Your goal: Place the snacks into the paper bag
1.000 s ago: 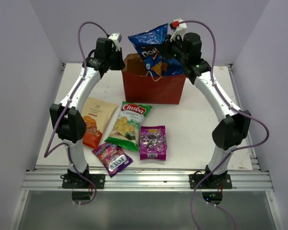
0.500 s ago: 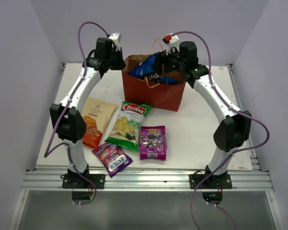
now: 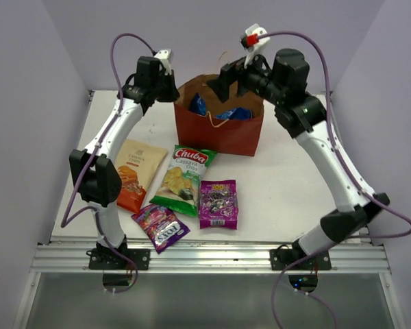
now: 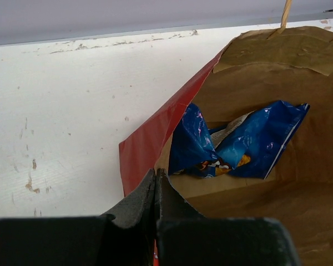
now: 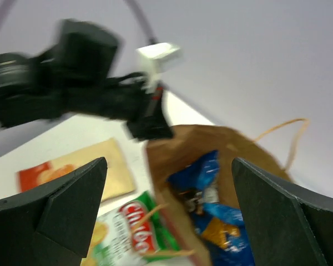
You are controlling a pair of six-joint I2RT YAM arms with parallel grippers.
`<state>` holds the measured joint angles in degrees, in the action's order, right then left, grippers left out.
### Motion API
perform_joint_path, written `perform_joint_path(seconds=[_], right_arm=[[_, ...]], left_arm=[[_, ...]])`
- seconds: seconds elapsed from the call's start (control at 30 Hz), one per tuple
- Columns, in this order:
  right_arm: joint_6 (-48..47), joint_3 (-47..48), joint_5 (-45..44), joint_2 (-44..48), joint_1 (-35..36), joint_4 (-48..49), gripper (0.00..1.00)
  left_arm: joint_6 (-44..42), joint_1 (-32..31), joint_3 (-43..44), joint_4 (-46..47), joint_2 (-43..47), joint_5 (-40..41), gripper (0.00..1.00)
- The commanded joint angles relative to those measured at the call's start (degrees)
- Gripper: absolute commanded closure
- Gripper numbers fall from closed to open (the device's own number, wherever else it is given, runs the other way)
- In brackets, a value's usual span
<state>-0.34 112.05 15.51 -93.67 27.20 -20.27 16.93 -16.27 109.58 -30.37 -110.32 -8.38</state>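
The paper bag (image 3: 219,133) stands open at the back of the table, reddish-brown outside and tan inside (image 4: 261,83). The blue Doritos packet (image 3: 231,113) lies crumpled inside it (image 4: 236,145) (image 5: 213,208). My left gripper (image 3: 173,96) (image 4: 156,176) is shut on the bag's left rim. My right gripper (image 3: 227,81) (image 5: 169,162) hangs open above the bag's mouth, holding nothing. In front of the bag lie the Chuba packet (image 3: 185,179) (image 5: 134,235), the beige-orange packet (image 3: 135,173) (image 5: 72,169) and two purple candy packs (image 3: 218,203) (image 3: 160,227).
The bag's string handles (image 3: 216,122) (image 5: 291,136) loop over its rim. The white table (image 3: 288,178) ends at a metal rail (image 3: 205,257) in front, with lilac walls on three sides. The left arm (image 5: 83,72) shows blurred in the right wrist view.
My right gripper lowered the Doritos packet into the bag, opened and let it go, then rose above the bag. The left gripper has kept its hold on the rim.
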Motion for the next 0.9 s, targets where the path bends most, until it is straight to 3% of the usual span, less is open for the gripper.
perform_joint_path(seconds=[0.0,0.17,0.47,0.87], right_arm=[[2.35,-7.34,-0.39,8.4,5.48,-4.16,0.01],[7.01,-23.77,1.45,13.07,12.77,-7.5,0.01],[9.75,-42.5,2.07,12.55,14.81,-5.04,0.02],[13.6,-47.98,7.52,1.92,15.69,6.46,0.05]], left_arm=[[0.21,-0.34,-2.61,1.62,3.09,0.03,1.0],[0.21,-0.69,-4.38,3.04,3.71,0.12,1.0],[0.12,-1.04,-5.25,2.25,3.8,-0.49,1.0],[-0.14,-1.13,-8.94,1.81,6.08,-0.41,1.0]])
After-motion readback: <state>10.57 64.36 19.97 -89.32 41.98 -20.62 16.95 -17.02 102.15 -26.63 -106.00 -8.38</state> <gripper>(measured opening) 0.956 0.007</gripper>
